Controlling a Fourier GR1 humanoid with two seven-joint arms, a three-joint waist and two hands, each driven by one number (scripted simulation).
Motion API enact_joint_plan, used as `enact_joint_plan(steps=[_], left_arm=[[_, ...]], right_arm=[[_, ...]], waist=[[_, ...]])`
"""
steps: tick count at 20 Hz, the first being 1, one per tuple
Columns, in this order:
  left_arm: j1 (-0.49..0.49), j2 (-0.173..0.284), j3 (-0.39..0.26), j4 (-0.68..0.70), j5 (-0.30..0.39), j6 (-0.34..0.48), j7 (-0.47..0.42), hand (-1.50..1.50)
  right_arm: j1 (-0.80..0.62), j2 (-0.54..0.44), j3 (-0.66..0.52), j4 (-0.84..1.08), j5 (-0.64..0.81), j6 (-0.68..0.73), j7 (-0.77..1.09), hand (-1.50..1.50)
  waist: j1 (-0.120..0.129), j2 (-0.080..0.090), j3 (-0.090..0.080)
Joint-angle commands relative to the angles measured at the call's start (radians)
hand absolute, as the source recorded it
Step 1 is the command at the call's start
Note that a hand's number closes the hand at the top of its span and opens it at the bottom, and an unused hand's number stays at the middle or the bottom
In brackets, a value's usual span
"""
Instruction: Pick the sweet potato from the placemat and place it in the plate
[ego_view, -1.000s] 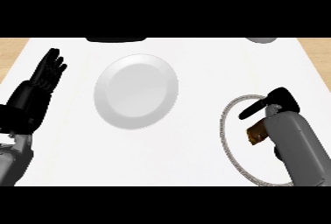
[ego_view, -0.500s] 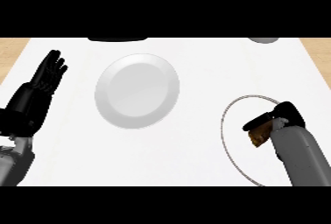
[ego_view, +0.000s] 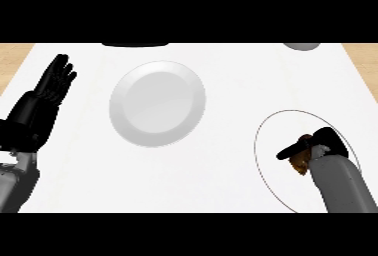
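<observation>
Gripping sweet potato (ego_view: 300, 161); right hand (ego_view: 321, 145).

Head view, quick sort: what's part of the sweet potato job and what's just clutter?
In the job:
- sweet potato, on the placemat, under the right hand
- placemat, thin-rimmed oval at right
- plate, nothing on it
- right hand, curled round the sweet potato

Lying about:
- left hand, resting open at the left edge
- dark object at the top edge
- grey object at top right
</observation>
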Motion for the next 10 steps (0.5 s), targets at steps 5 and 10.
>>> enact_joint_plan(steps=[5, 10], left_arm=[[0.043, -0.031, 0.001, -0.014, -0.023, -0.029, -0.017, 0.00], [0.023, -0.012, 0.054, -0.017, -0.013, -0.049, 0.014, 0.00]], right_arm=[[0.058, 0.015, 0.046, -0.016, 0.205, -0.098, 0.095, 1.50], [0.172, -0.056, 0.102, -0.185, 0.263, 0.020, -0.046, 1.50]], waist=[[0.010, 0.005, 0.007], [0.000, 0.002, 0.007]])
